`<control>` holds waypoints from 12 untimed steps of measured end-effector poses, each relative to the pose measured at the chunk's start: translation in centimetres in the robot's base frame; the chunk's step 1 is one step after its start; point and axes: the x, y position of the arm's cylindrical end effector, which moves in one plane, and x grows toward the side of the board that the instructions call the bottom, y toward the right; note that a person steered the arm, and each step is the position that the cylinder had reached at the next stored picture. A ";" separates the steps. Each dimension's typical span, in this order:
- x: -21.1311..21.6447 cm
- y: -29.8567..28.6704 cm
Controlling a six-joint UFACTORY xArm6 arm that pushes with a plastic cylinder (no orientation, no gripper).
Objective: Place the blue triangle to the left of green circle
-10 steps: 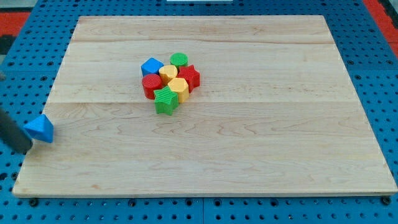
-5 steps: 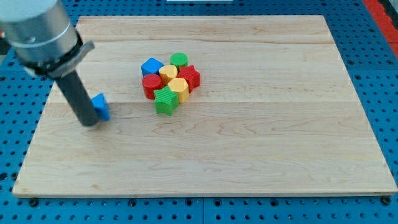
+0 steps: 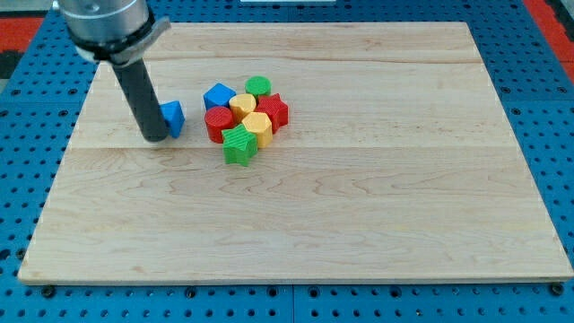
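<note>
The blue triangle [image 3: 173, 117] lies on the wooden board, left of the cluster of blocks. My tip [image 3: 155, 137] touches the triangle's left side. The green circle [image 3: 258, 87] sits at the top of the cluster, well to the right of the triangle and a little higher in the view. The rod partly hides the triangle's left edge.
The cluster holds a blue block [image 3: 219, 95], a red cylinder [image 3: 218, 123], a yellow block [image 3: 242, 104], a yellow hexagon [image 3: 257, 126], a red star [image 3: 273, 111] and a green star [image 3: 239, 144]. The board [image 3: 359, 206] rests on a blue pegboard.
My tip has pushed the blue triangle from the board's left edge rightwards and upwards, close to the cluster. The cluster has not moved.
</note>
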 end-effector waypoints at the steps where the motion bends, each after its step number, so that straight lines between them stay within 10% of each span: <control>1: -3.9 -0.7; 4: -0.4 -0.6; 7: -9.7 -4.8; 9: -10.0 7.5; 12: -7.7 10.0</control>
